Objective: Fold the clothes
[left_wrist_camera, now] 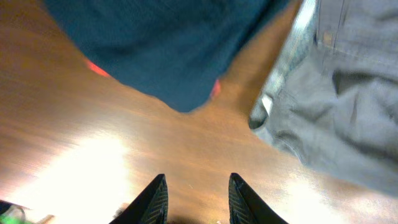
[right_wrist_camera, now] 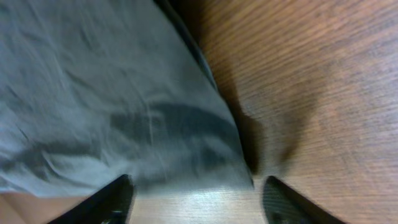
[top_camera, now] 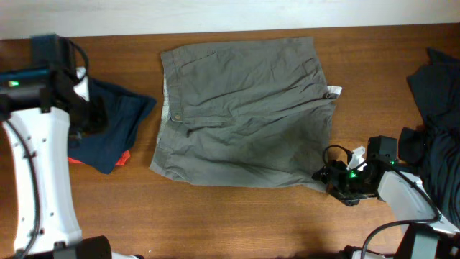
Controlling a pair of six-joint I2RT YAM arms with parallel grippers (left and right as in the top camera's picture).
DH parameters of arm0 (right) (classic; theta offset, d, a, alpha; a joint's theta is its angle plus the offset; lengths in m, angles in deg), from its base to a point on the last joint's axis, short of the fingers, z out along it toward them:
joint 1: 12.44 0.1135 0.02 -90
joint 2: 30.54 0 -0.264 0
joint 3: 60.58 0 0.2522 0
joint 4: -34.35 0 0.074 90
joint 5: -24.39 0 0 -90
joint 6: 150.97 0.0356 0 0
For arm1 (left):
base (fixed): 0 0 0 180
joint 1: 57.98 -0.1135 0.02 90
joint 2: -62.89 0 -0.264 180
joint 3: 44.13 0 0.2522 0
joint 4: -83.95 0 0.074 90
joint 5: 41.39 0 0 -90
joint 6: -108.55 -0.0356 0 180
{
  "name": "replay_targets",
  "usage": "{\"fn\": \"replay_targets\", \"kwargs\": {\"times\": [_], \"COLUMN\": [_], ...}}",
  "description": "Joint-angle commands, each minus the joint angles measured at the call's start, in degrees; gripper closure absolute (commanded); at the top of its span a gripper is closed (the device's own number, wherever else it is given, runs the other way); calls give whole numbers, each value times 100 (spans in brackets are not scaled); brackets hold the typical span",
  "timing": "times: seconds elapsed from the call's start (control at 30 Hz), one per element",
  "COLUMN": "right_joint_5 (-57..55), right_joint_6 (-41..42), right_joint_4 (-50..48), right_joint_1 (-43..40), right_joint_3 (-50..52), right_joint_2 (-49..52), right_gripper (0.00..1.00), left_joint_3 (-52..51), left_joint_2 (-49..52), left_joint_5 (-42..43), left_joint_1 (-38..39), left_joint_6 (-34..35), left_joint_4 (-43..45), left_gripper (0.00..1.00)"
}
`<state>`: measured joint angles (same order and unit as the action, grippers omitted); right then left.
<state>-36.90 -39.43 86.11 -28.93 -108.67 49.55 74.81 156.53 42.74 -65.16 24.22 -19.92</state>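
Observation:
The grey-olive shorts (top_camera: 244, 115) lie flat in the middle of the table, waistband to the left and a small white tag (top_camera: 333, 92) at their right edge. In the right wrist view their hem (right_wrist_camera: 124, 124) lies just ahead of my right gripper (right_wrist_camera: 198, 183), which stands open and low over the wood with the shorts' corner between its fingers. Overhead, that gripper (top_camera: 327, 173) is at the shorts' near right corner. My left gripper (left_wrist_camera: 196, 179) is open above bare wood, empty, with the shorts' waistband corner (left_wrist_camera: 267, 115) ahead to its right.
A navy garment (top_camera: 115, 129) with an orange bit (top_camera: 123, 157) lies left of the shorts, partly under the left arm (top_camera: 43, 180). A dark pile of clothes (top_camera: 438, 108) fills the right edge. The table's far edge meets a white wall.

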Motion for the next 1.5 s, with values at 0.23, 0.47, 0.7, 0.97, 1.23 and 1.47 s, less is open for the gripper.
{"fn": "replay_targets", "kwargs": {"times": [0.23, 0.47, 0.7, 0.97, 1.23, 1.47], "right_joint_5": [173, 61, -50, -1331, -1967, -1971], "right_joint_6": [754, 367, 149, -634, -634, -678], "right_joint_4": [-356, 210, 39, 1322, 1928, 1945], "right_joint_1": [37, 46, -48, -422, -411, -411], "right_joint_3": [131, 131, 66, -1132, -1786, -1786], "right_joint_2": [411, 857, 846, 404, 81, 83], "right_gripper": [48, 45, 96, 96, 96, 96], "left_joint_3": [-2671, -4079, -4356, -4356, -4385, -4817], "left_joint_2": [-109, -109, -109, -111, -109, -109], "left_joint_5": [1167, 1620, 1646, 2369, 2511, 2667], "left_joint_1": [-11, -11, -11, 57, 664, 1331], "left_joint_6": [-144, -271, -271, -616, -723, -173], "left_joint_4": [1604, 2614, 3029, 3171, 3394, 3386], "left_gripper": [67, 66, 66, 67, 66, 55]}}
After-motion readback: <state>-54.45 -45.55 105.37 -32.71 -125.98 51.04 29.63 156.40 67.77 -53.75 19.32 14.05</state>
